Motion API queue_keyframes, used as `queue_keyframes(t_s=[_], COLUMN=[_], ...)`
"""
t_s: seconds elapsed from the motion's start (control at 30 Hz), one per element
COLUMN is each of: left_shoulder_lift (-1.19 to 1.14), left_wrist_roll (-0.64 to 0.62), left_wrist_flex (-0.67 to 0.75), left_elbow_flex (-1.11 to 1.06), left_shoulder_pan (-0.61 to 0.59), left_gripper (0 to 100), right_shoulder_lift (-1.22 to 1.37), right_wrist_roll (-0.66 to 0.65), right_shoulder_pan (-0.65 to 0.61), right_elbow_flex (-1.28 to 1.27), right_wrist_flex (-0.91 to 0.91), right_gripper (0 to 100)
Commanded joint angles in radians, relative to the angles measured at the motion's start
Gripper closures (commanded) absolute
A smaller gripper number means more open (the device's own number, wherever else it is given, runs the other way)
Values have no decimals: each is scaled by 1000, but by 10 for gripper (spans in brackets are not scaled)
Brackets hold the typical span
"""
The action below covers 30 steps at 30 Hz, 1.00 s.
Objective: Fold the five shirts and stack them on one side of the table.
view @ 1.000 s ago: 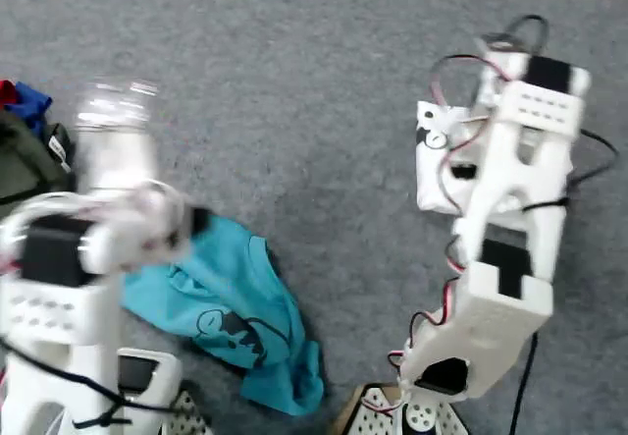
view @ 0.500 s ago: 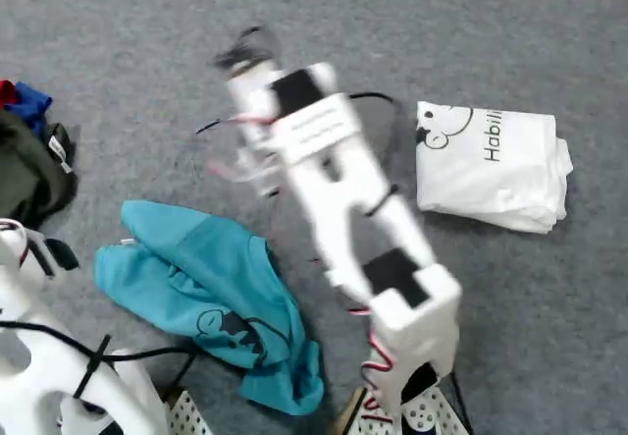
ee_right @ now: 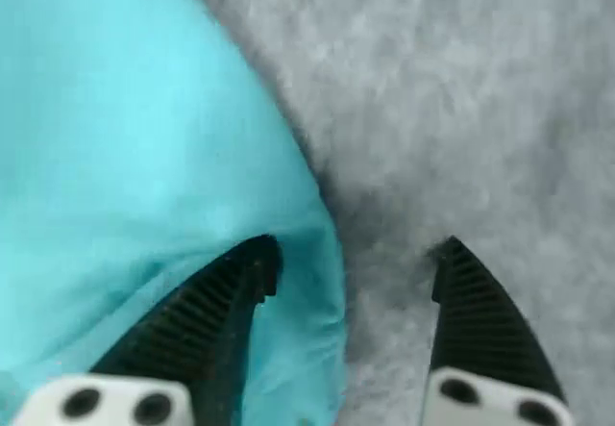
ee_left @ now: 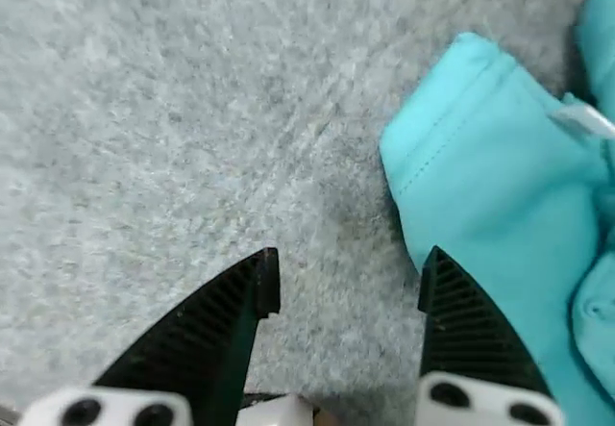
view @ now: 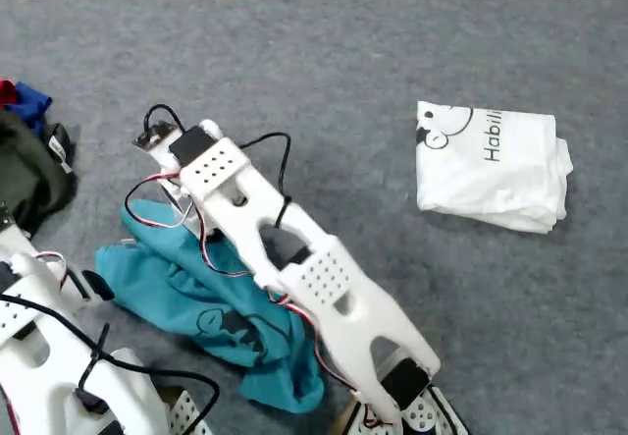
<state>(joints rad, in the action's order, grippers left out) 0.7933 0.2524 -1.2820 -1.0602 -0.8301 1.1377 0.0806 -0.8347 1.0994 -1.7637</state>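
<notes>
A crumpled teal shirt (view: 221, 302) lies at the front left of the grey table. My right arm stretches across it, and my right gripper (view: 177, 197) is at the shirt's far corner. In the right wrist view that gripper (ee_right: 351, 258) is open, one finger over the teal cloth (ee_right: 144, 176) and the other over bare table. My left gripper (view: 96, 284) sits low by the shirt's left edge. It is open (ee_left: 346, 282) over bare table, with the teal hem (ee_left: 480, 157) just beside one finger. A folded white shirt (view: 488, 165) rests at the right.
A heap of dark green, red and blue clothes (view: 29, 155) lies at the table's left edge. The grey table (view: 324, 72) stretches bare between the teal and white shirts and towards the back. Both arm bases stand at the front edge.
My right arm has swung from above the white shirt across to the teal shirt's far corner. My left arm has dropped back and down to the shirt's left edge.
</notes>
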Motion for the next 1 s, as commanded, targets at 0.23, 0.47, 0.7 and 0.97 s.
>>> queue_keyframes(t_s=[0.23, 0.47, 0.7, 0.97], left_shoulder_lift=[15, 15, 7, 4], left_wrist_roll=[-118, -227, -385, -482], left_wrist_flex=[95, 149, 247, 443], left_elbow_flex=[-26, -18, -18, -52], left_shoulder_pan=[-8, 138, 446, 566], left_gripper=[757, 758, 758, 878], right_shoulder_lift=[213, 214, 220, 222], right_wrist_roll=[41, 32, -8, -8], right_shoulder_pan=[62, 271, 397, 506], right_elbow_flex=[369, 489, 547, 549], right_wrist_flex=[-17, -14, 2, 71], right_gripper=[976, 995, 994, 994])
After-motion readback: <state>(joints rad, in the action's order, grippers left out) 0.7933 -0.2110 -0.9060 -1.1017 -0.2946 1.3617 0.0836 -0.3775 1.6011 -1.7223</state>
